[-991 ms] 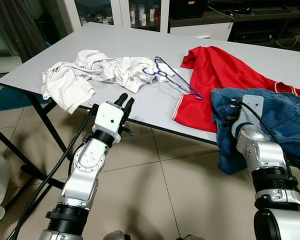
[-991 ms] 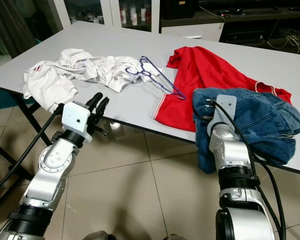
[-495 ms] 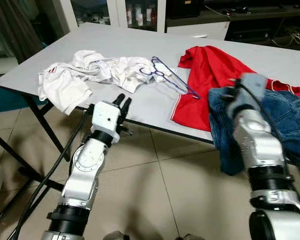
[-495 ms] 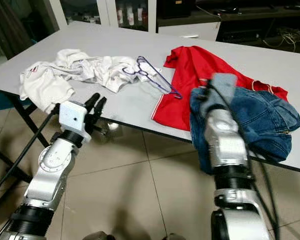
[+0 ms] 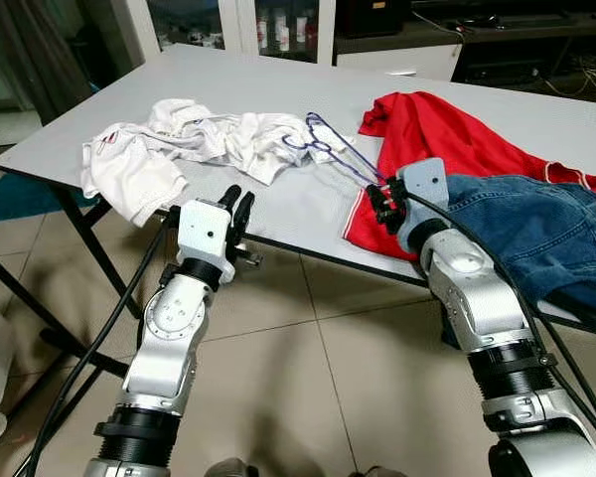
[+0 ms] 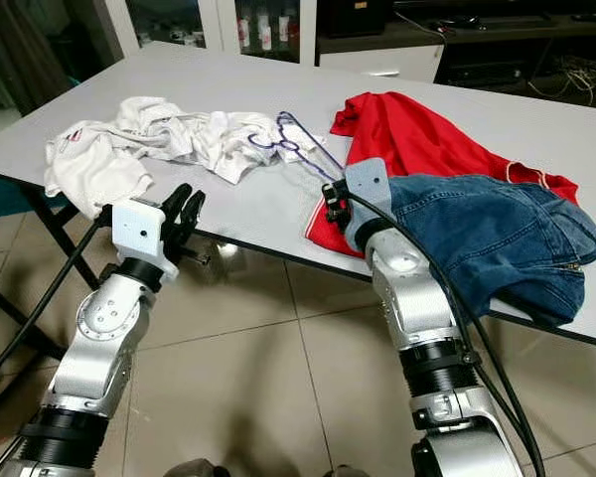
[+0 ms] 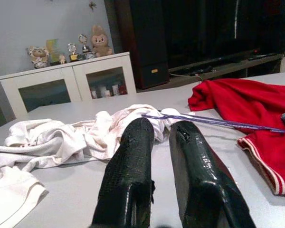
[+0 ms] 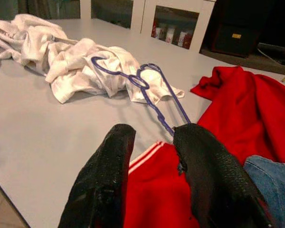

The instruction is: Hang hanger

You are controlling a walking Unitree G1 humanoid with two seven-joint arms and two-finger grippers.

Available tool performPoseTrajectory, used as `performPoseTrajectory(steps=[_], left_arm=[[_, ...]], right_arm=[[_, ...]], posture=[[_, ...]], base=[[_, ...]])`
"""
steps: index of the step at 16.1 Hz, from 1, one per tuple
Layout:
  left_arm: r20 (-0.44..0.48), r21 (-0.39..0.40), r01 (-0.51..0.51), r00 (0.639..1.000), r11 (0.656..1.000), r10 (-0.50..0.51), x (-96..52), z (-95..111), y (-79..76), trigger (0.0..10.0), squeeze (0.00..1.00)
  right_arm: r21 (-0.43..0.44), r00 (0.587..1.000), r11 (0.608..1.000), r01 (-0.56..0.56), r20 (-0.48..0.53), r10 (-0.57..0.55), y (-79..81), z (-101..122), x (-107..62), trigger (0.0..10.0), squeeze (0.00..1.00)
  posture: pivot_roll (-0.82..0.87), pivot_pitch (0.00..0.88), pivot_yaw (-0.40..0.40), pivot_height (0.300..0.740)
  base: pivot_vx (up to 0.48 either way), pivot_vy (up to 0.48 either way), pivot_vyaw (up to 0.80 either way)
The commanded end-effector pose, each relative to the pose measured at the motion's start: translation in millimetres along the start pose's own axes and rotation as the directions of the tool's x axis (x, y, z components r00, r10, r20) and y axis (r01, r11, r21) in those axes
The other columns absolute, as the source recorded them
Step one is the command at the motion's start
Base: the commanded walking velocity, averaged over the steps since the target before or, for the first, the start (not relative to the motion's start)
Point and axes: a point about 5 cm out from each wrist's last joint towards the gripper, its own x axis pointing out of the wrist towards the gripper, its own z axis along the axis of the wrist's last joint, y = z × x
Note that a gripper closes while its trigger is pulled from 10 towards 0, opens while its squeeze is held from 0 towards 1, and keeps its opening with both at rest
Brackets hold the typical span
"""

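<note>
A blue wire hanger [image 5: 340,151] lies flat on the grey tabletop [image 5: 278,89], its hook end resting on the crumpled white shirt [image 5: 179,144] and its far shoulder reaching the near hem of the red shirt [image 5: 437,139]. Its long axis runs on a slant, from the white shirt down toward the red shirt's striped hem at the tabletop's front edge.

The right claw [image 5: 383,206] hovers over that hem, just beside the hanger's near tip, with a heap of blue jeans [image 5: 546,234] lying next to the red shirt on the side away from the hanger. From the right wrist, the hanger runs straight ahead of the claw [image 8: 154,142], its tip close to one black finger; the fingers are spread a little, with nothing between them.

The left claw [image 5: 235,204] waits at the tabletop's front edge below the white shirt, fingers [image 7: 128,171] nearly pressed together and gripping nothing, well apart from the hanger.

The right arm looks by far the nearer. The coming move appears to be a short reach along the hanger's own axis, then a pinch across the thin wire at its near shoulder; the wire lies flat on cloth and tabletop, so the fingers may catch red fabric with it.
</note>
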Motion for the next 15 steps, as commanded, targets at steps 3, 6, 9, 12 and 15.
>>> performPoseTrajectory(steps=[3,6,9,12,15], left_arm=[[0.005,-0.001,-0.021,1.000,1.000,0.021,-0.8,2.3,3.9,10.0,0.00],[0.003,0.001,-0.028,1.000,1.000,0.028,-3.0,2.1,5.1,10.0,0.00],[0.004,0.002,-0.030,1.000,1.000,0.030,-2.2,2.2,5.8,10.0,0.00],[0.005,0.004,-0.030,1.000,1.000,0.030,-1.2,2.4,6.4,10.0,0.00],[0.005,0.003,-0.028,1.000,1.000,0.028,-0.4,2.4,6.0,10.0,0.00]], right_arm=[[-0.019,1.000,1.000,-0.019,0.006,0.019,0.4,3.3,2.7,10.0,0.00],[-0.022,0.999,0.999,-0.033,0.006,0.033,3.4,3.1,2.9,10.0,0.00],[-0.022,0.999,0.999,-0.034,0.008,0.034,2.8,3.5,3.6,10.0,0.00],[-0.021,0.999,0.999,-0.034,0.010,0.034,2.7,3.8,3.9,10.0,0.00],[-0.022,0.999,0.999,-0.035,0.011,0.036,2.4,3.7,3.4,10.0,0.00]], posture=[[-0.08,0.000,0.046,0.740],[-0.07,0.000,0.043,0.740],[-0.07,0.000,0.044,0.740],[-0.07,0.000,0.047,0.740],[-0.07,0.000,0.048,0.740]], base=[[0.000,0.000,0.00],[0.000,0.000,0.00],[0.174,0.000,0.00],[0.281,0.000,0.00],[0.281,0.000,0.00]])
